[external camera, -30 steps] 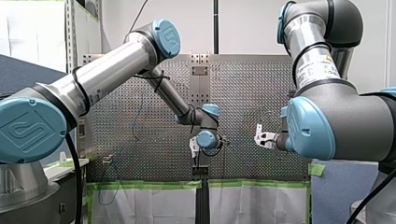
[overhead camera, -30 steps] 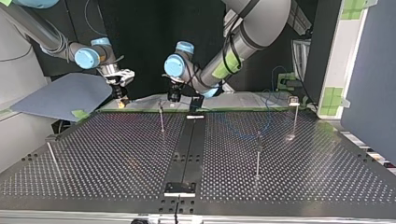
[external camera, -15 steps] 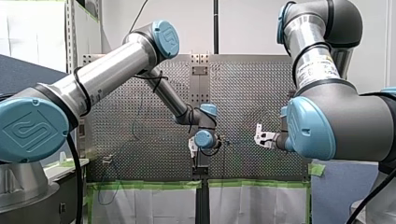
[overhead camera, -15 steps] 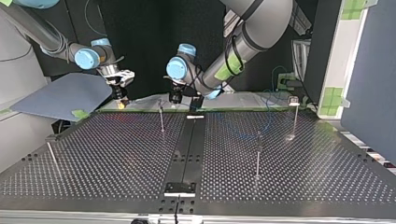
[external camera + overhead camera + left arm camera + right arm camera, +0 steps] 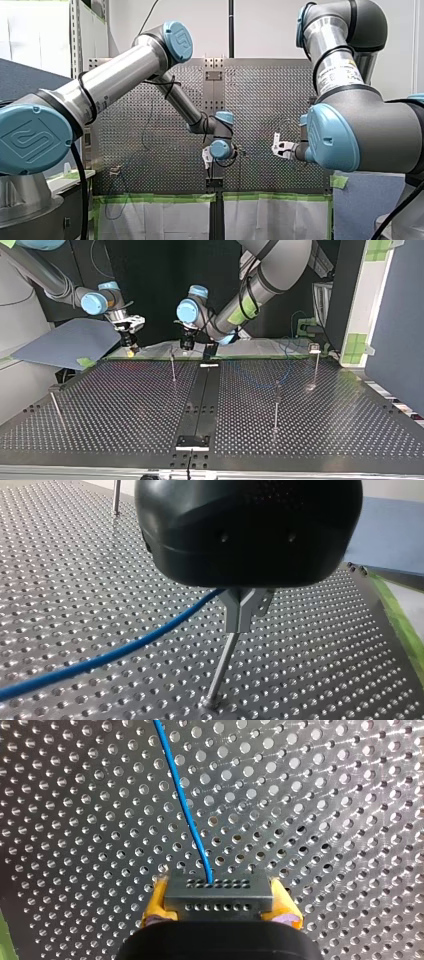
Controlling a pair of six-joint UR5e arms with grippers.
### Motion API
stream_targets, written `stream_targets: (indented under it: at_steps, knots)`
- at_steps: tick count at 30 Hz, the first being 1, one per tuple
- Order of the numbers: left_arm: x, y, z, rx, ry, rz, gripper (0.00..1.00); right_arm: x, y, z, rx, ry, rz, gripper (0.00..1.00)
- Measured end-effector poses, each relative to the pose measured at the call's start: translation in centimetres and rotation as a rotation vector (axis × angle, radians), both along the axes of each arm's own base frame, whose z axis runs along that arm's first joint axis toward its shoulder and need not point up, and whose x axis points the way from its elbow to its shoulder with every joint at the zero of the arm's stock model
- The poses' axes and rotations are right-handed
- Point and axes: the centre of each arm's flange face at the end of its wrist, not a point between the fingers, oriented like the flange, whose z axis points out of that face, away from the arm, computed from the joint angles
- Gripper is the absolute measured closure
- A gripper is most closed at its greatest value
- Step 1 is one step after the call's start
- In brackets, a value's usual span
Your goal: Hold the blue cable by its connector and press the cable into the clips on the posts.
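You see the right gripper (image 5: 220, 904) pinching the grey connector (image 5: 219, 892). The blue cable (image 5: 115, 652) reaches the clip (image 5: 244, 607). For the left gripper (image 5: 187, 343), you cannot tell.

Perforated metal table (image 5: 125, 405), dark, holes in a regular grid. Down its middle runs a plain black strip (image 5: 199, 400), with a small black plate (image 5: 192, 441) at its near end in the top view. Four thin posts (image 5: 173, 369) stand on it, well apart: two left of the strip, two right. Green tape (image 5: 160, 197) lines the edge nearest the arms.
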Motion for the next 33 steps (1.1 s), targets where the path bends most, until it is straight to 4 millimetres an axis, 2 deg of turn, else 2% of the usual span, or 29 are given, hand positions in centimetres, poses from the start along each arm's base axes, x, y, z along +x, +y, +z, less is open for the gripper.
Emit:
stream_targets:
  at_steps: [6,8,17,27,33]
  knots:
    - [-0.5,0.0,-2.1,0.019,0.019,0.005,1.00,0.4,-0.5,-1.0,0.012,0.017,0.007,1.00]
    - [-0.2,-0.1,-2.3,0.022,0.022,0.006,1.00,0.4,-0.7,-1.1,0.017,0.023,0.006,1.00]
    - [1.2,-1.1,-0.6,0.016,0.013,-0.003,1.00,0.2,-0.8,-1.3,0.043,0.029,0.005,1.00]
    - [1.4,-1.3,-0.4,0.025,0.015,-0.018,1.00,0.2,-1.3,-1.0,0.038,0.026,0.003,1.00]
    - [2.4,-0.8,-0.1,0.018,0.010,-0.018,1.00,0.2,-1.7,-0.7,0.029,0.024,0.002,1.00]
